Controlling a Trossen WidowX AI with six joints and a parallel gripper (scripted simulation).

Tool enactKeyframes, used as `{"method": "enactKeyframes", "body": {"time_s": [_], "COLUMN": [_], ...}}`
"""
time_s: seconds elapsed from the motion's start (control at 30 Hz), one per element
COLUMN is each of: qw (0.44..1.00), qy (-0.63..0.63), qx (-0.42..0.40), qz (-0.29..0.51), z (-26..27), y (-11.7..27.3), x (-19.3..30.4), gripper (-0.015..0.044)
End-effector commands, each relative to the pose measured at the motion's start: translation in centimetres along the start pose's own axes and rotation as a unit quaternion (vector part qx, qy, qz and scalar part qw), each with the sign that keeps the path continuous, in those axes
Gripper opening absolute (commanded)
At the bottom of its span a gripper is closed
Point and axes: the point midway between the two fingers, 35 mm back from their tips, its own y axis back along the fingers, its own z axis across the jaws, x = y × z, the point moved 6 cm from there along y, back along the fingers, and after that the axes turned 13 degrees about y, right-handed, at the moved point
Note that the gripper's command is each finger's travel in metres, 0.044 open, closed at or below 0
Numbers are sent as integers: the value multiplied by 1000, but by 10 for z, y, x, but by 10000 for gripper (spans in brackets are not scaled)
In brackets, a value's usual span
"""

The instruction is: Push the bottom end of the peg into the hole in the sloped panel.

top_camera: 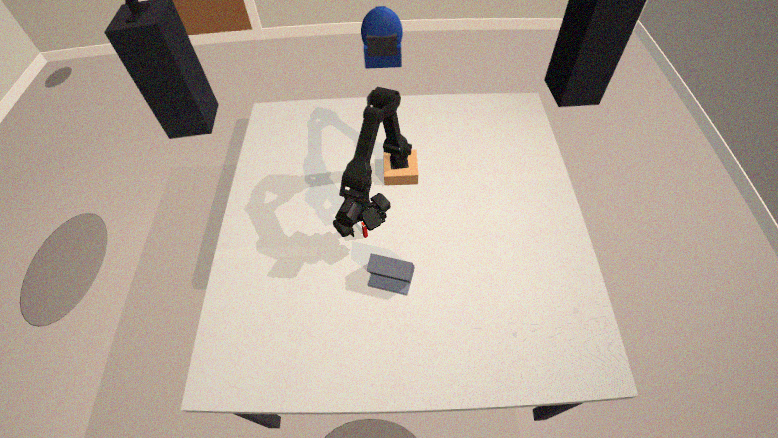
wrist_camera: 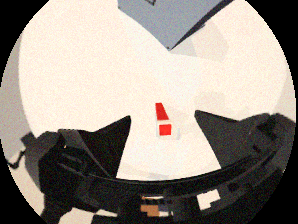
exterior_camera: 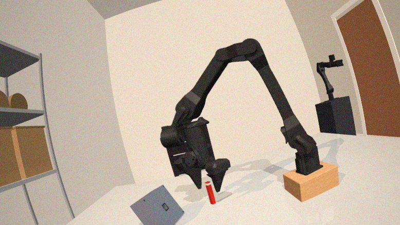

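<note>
A red peg [top_camera: 364, 230] [exterior_camera: 210, 193] [wrist_camera: 162, 112] with a white band near its top stands upright on the table. Its top looks square in the wrist view. My gripper [exterior_camera: 208, 189] [wrist_camera: 163, 115] is open and points down, with its fingertips around the level of the peg's top. In the wrist view the peg shows between the two fingers, with space on both sides. The grey-blue sloped panel [top_camera: 390, 266] [exterior_camera: 150, 205] [wrist_camera: 170, 22] stands beyond the peg. Its face has one rectangular hole [exterior_camera: 165, 207], only partly visible at the top edge of the wrist view.
The arm's wooden base block [top_camera: 401, 179] [exterior_camera: 301, 187] stands on the table [top_camera: 462, 337] behind the gripper. Small dark dots mark the panel's corners. Shelves with boxes [exterior_camera: 33, 150] and dark pedestals [top_camera: 168, 87] [exterior_camera: 335, 115] stand away from the table.
</note>
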Motion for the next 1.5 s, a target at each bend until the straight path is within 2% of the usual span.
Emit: {"method": "enactKeyframes", "body": {"time_s": [0.0,0.3,0.83,0.93,1.17,1.47], "qw": [1000,1000,1000,1000,1000,1000], "qy": [-2,-2,0,0,0,-1], "qx": [-6,-6,-3,-3,-3,-4], "qz": [5,5,1,1,1,3], "z": [2,2,1,1,1,-1], "y": [-11,-13,-10,-10,-6,32], "x": [1,1,0,0,0,-1], "gripper": [440,440,20,0,0,0]}}
